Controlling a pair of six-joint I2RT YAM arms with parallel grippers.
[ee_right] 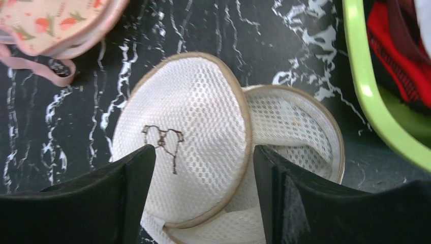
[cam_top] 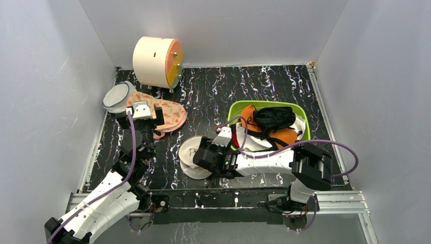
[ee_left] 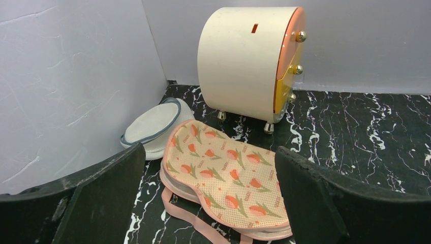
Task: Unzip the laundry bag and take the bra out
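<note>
Marbled tabletop [cam_top: 213, 91]; laundry bag [ee_right: 203, 101], bra-outline mark [ee_right: 163, 141]

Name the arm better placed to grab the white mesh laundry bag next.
Right. The right tool, open, hangs directly over the laundry bag; the left tool is away by the tulip pouch.

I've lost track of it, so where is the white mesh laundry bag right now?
In the top view, the laundry bag lies front-centre on the table, just left of the green basin and directly under the right gripper.
</note>
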